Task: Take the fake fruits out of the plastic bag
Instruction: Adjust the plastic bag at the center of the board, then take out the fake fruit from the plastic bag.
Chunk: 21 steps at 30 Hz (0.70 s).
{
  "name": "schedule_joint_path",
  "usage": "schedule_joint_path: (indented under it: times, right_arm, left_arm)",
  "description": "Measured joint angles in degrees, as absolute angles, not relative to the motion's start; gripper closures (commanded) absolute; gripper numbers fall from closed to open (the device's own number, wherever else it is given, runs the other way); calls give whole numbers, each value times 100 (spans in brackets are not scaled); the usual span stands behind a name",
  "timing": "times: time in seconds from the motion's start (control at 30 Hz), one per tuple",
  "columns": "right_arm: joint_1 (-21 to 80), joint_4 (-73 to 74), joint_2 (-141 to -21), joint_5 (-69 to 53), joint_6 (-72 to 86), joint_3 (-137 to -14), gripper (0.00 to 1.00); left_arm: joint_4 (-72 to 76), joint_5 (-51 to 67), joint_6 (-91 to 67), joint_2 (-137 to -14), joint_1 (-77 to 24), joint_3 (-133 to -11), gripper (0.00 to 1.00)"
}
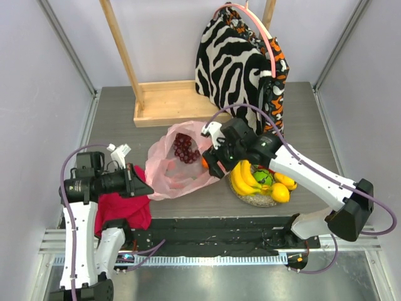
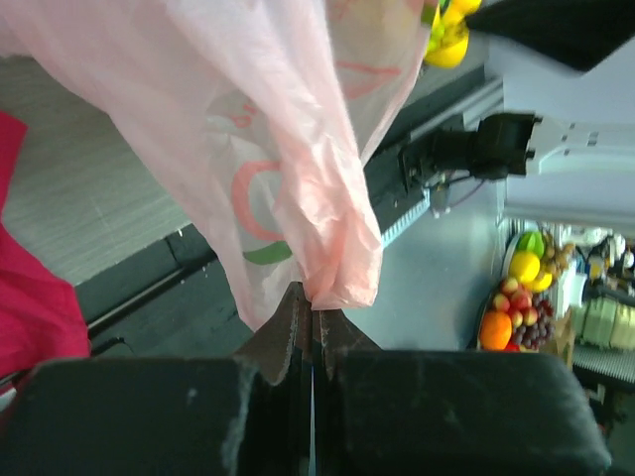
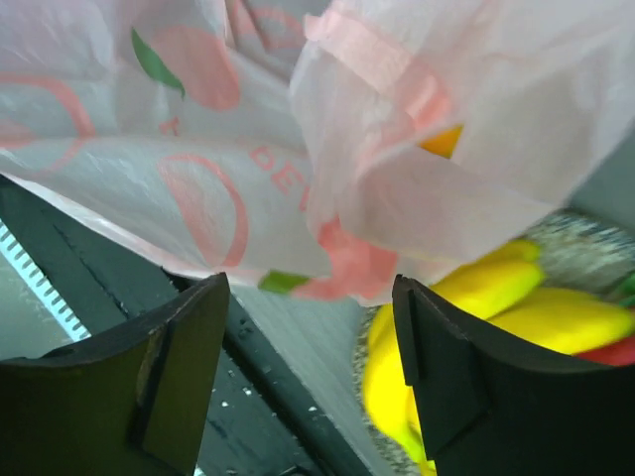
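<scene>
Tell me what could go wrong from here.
1. The left gripper pinches only a thin fold of the plastic bag; a pull might tear it or slip free.
2. The right gripper is open facing loose film, so closing could catch plastic instead of the orange.
3. The grapes lie in the bag; lifting it could spill them.

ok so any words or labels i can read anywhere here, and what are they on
"DE": pink letters printed on the plastic bag, right wrist view; the rest of the word is lost in a fold.
Other pink print on the same bag, left wrist view: too crumpled to read.
No other text can be read in any view.
</scene>
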State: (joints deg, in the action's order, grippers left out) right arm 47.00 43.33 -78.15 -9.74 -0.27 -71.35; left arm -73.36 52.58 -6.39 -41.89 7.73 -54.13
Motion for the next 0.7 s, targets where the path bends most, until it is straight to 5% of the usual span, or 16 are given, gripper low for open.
schedule_joint_path:
  times: [0.1, 0.3, 0.47, 0.57, 0.7]
  right_arm:
    - [4687, 4788, -7817, -760, -534, -7966, 21]
    - [4665, 4974, -8519, -1118, -1118, -9933, 39]
    - [4821, 4696, -9207, -2088, -1328, -10020, 49]
    - [4906, 4593, -9907, -2346, -1334, -9913, 48]
    - [4939, 4477, -10436, -2016, -1094, -9351, 28]
  left_arm:
    - [-7185, 5190, -801, -4189, 429, -5131, 100]
    - [-6945, 5072, -1028, -4215, 3, -4976, 100]
    - [-6670, 5074, -1219, -4215, 71, -4720, 100]
    - [-6600, 5068, -1288, -4313, 364, -4718, 100]
    - [-6554, 5054, -1321, -4338, 561, -4718, 100]
